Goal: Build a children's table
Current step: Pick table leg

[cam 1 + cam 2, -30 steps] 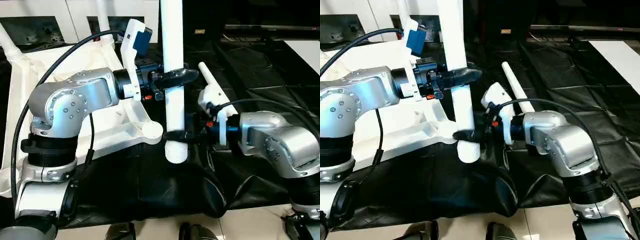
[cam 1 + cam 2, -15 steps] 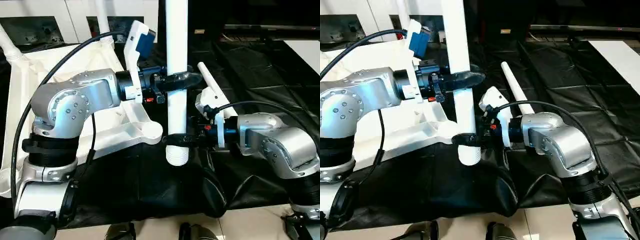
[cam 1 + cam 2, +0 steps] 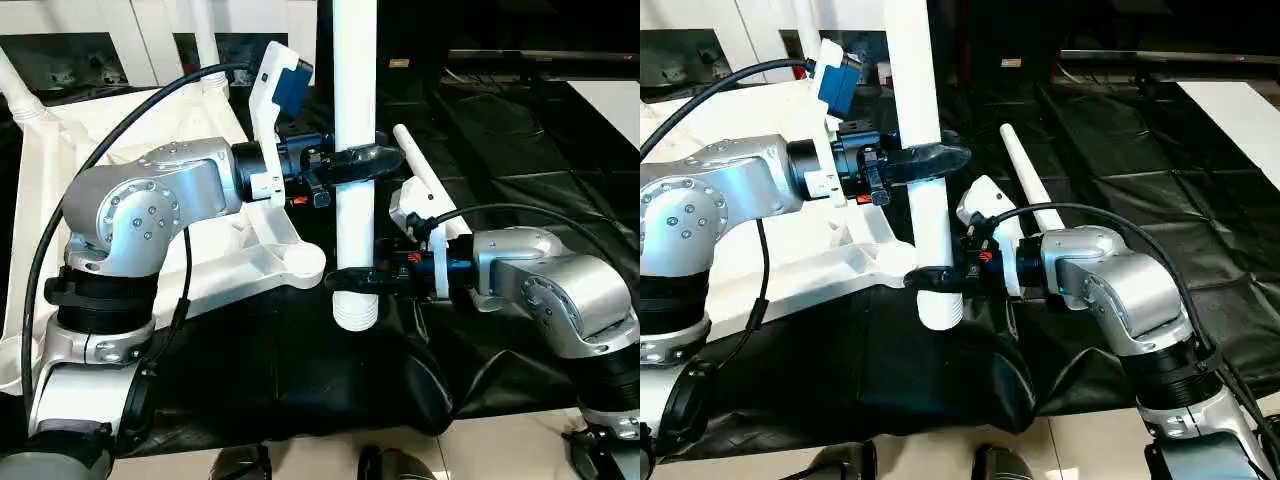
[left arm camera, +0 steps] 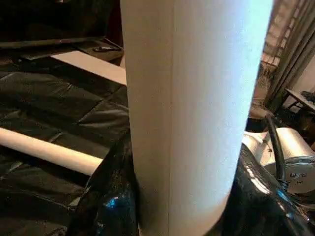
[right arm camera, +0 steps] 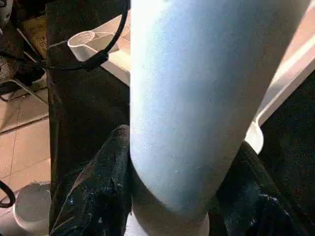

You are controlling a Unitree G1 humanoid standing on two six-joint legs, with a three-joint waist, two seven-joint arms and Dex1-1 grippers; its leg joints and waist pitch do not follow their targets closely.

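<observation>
From my head camera, I hold a white leg (image 3: pixel 355 150) upright with both grippers. My left gripper (image 3: pixel 355 164) is clamped around the tube partway up; my right gripper (image 3: pixel 357 280) is clamped lower, just above the ribbed end (image 3: pixel 355 312), which hangs over the black sheet (image 3: pixel 300 370). The tabletop (image 3: pixel 120 190) lies underside up beside my left arm, its round corner socket (image 3: pixel 300 265) just beside the held leg. Another leg (image 3: pixel 1025 190) lies on the sheet beyond my right gripper.

In my left wrist view, my black fingers (image 4: pixel 106 196) press both sides of the leg (image 4: pixel 192 113).

In my right wrist view, my fingers (image 5: pixel 98 191) grip the tube (image 5: pixel 197 93), the socket (image 5: pixel 88 39) beyond.
</observation>
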